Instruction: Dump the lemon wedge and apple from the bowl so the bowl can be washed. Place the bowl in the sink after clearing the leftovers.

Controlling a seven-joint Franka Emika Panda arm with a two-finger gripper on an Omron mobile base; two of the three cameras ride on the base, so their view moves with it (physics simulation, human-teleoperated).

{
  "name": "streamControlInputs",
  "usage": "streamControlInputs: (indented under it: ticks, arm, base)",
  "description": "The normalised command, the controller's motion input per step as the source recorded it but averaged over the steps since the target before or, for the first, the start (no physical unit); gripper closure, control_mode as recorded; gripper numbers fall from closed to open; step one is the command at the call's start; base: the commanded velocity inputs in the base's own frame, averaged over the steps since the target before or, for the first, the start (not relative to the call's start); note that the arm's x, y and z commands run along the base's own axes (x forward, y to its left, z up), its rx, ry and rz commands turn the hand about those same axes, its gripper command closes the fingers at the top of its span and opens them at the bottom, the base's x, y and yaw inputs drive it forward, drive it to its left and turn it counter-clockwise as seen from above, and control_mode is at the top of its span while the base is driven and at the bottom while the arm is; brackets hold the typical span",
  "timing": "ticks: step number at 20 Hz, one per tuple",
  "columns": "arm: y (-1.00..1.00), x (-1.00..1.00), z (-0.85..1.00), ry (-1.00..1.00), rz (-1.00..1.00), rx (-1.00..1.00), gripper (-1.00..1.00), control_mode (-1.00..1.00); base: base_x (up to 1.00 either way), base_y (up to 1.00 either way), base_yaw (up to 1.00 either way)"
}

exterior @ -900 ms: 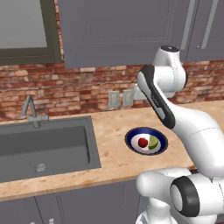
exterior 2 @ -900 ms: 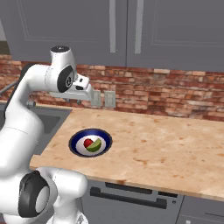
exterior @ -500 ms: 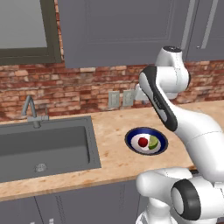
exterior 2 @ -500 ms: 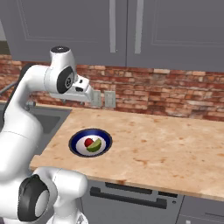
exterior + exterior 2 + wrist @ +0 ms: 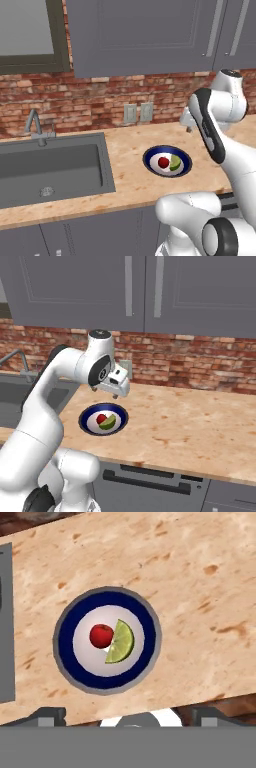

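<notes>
the gripper (image 5: 116, 396) hovers above the bowl (image 5: 107, 641), jaws spread wide and empty. the apple (image 5: 101, 635) and lemon wedge (image 5: 121, 642) lie touching inside it, on the counter (image 5: 200, 612) beside the sink (image 5: 50, 167). likely the reach; next, descend onto the rim.

Apple (image 5: 101, 635) beside lemon wedge (image 5: 121, 643) in bowl (image 5: 65, 640)

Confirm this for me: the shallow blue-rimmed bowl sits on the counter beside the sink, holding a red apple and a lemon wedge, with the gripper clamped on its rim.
Not quite. The gripper is open and hangs above the shallow blue-rimmed bowl, apart from its rim, as the right base view shows. The rest holds: the bowl sits on the counter beside the sink, holding the red apple and lemon wedge.
</notes>
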Motion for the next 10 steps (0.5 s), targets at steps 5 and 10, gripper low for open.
streamControlInputs:
  ticks: [5,10]
  arm:
    - [-0.34,-0.02,-0.52,0.01,-0.17,0.12,-1.0,-1.0]
    - [-0.23,0.04,-0.63,0.01,-0.15,0.16,-1.0,-1.0]
  base:
    - [0.0,0.0,0.0]
    - [0.0,0.0,0.0]
